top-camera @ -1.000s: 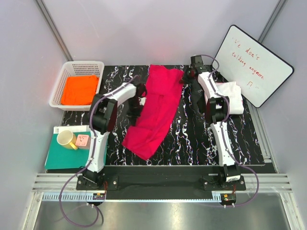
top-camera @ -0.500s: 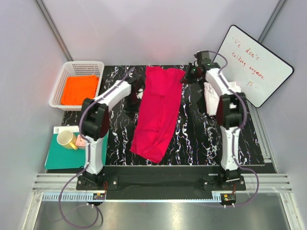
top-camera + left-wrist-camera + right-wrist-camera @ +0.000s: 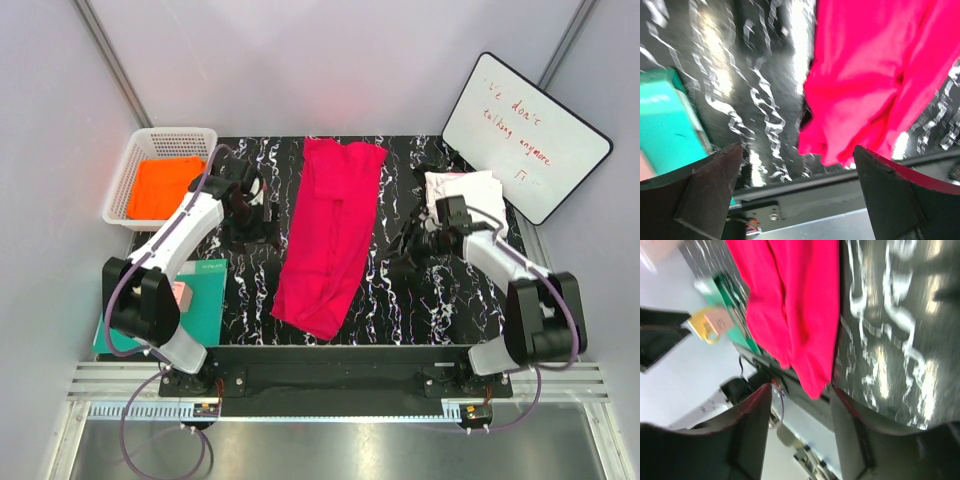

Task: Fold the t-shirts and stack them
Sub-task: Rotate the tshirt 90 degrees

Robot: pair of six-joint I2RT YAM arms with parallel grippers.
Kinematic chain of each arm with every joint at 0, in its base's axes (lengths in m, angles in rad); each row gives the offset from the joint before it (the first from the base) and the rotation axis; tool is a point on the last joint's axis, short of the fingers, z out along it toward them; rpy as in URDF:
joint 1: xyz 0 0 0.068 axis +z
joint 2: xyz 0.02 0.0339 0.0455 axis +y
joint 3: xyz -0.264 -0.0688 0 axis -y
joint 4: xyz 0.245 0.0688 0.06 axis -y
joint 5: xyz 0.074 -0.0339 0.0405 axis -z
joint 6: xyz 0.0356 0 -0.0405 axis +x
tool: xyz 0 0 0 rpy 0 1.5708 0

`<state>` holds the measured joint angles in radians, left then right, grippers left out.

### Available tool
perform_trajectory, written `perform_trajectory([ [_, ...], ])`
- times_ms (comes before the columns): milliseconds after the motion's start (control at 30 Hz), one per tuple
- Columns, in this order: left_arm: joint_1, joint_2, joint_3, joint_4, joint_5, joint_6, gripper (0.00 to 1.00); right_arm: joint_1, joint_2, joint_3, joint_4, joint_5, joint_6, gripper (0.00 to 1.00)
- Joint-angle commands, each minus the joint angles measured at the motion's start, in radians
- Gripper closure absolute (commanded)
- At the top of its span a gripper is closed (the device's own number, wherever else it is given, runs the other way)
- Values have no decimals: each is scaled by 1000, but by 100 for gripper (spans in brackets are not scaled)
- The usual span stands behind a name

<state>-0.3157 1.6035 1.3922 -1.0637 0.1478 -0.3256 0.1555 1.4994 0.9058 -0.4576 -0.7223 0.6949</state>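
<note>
Top external view: crimson-pink t-shirt point(image 3: 330, 235) folded into a long strip down the middle of the black marbled desk point(image 3: 400, 300), free of both claws; white t-shirt point(image 3: 462, 187) at the far right, orange t-shirt point(image 3: 165, 188) in the white basket point(image 3: 170, 134) at the far left. Left claw point(image 3: 250, 208) just left of the strip, spread wide, holding nothing. Right claw point(image 3: 410, 245) to the strip's right, partly spread, likewise holding nothing.

The top view is brightly and evenly lit and sharp, with soft shadows cast on the desk point(image 3: 430, 300). Both wrist views are smeared by motion blur. Glare is seen on the glossy desk, and the pincer fingers point(image 3: 695, 195) are rendered dark and unfocused.
</note>
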Motion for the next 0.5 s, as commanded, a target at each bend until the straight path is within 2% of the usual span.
perform_trajectory([
  [0, -3, -94, -97, 77, 107, -76, 1, 74, -178, -119, 40, -42, 38, 34],
  [133, -11, -148, -165, 88, 125, -101, 1, 159, -228, -226, 43, -29, 75, 17],
  [233, -23, -160, -206, 87, 101, -92, 1, 232, -223, -280, 88, -12, 119, 8],
  [467, -28, -156, -254, 76, 87, -69, 1, 406, -114, -331, 290, 9, 264, 4],
])
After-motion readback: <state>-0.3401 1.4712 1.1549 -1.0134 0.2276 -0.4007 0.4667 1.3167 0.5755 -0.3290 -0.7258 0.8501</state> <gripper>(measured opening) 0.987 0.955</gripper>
